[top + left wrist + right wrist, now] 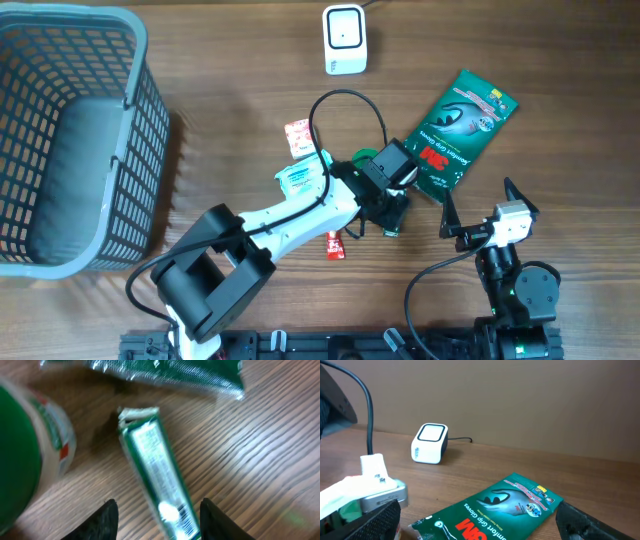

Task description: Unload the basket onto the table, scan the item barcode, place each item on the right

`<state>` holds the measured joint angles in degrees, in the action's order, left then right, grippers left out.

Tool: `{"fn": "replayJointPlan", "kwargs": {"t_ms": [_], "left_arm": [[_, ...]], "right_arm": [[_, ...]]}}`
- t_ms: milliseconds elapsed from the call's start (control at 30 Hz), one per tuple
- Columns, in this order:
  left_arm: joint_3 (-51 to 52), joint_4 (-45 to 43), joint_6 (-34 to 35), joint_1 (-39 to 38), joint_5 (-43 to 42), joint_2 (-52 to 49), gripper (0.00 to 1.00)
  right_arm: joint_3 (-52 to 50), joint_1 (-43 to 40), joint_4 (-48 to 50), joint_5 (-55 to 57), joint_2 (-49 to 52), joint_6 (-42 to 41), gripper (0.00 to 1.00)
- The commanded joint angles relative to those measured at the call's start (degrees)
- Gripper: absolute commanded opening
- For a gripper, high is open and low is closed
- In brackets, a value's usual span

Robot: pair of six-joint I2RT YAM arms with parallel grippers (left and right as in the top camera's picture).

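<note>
Item: narrow green-and-white foil packet (152,470), flat on wooden table (270,460), just beside green glove package (165,372).
Long axis: pointing away from wrist, barcode end nearest.
Left gripper (159,507): nearer; fingers parted, straddling packet, gripping nothing.
Right gripper (477,510): spread wide, empty, well apart.

I see a slim green foil packet (155,475) lying flat on the table (220,150), toward the near edge and right of centre, with its barcode (184,521) facing up. The white scanner (345,38) stands upright at the far edge, near the middle.
</note>
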<state>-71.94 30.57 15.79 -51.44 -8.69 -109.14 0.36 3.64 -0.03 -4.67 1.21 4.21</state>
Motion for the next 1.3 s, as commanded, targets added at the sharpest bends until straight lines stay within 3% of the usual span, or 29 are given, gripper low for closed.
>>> {"fn": "replayJointPlan", "kwargs": {"t_ms": [0,133,233,467,600,767,867,1100,1267], "left_arm": [[-0.28,2.23,-0.13,0.24,10.16,5.18,0.5],[-0.57,1.88,-3.17,3.8,24.72,12.22,0.63],[-1.09,-3.5,-4.76,9.03,33.55,17.62,1.0],[-3.17,-23.8,-16.52,25.11,34.29,26.36,1.0],[-8.66,-23.41,-28.87,32.72,34.99,28.39,1.0],[-14.49,-19.65,-38.84,38.84,41.88,30.25,1.0],[-15.41,-17.66,-39.69,39.98,42.29,34.32,1.0],[-15.41,-11.19,-39.58,34.27,40.87,50.18,1.0],[-15.32,-7.74,-34.56,34.18,37.35,59.98,1.0]], "right_arm": [[-0.04,-0.17,0.15,0.15,-0.2,0.28,1.0],[-0.04,-0.17,0.15,0.15,-0.2,0.28,1.0],[-0.04,-0.17,0.15,0.15,-0.2,0.31,1.0],[-0.04,-0.17,0.15,0.15,-0.2,0.31,1.0],[-0.04,-0.17,0.15,0.15,-0.2,0.31,1.0],[-0.04,-0.17,0.15,0.15,-0.2,0.28,1.0],[-0.04,-0.17,0.15,0.15,-0.2,0.31,1.0],[-0.04,-0.17,0.15,0.15,-0.2,0.28,1.0],[-0.04,-0.17,0.15,0.15,-0.2,0.28,1.0]]}}
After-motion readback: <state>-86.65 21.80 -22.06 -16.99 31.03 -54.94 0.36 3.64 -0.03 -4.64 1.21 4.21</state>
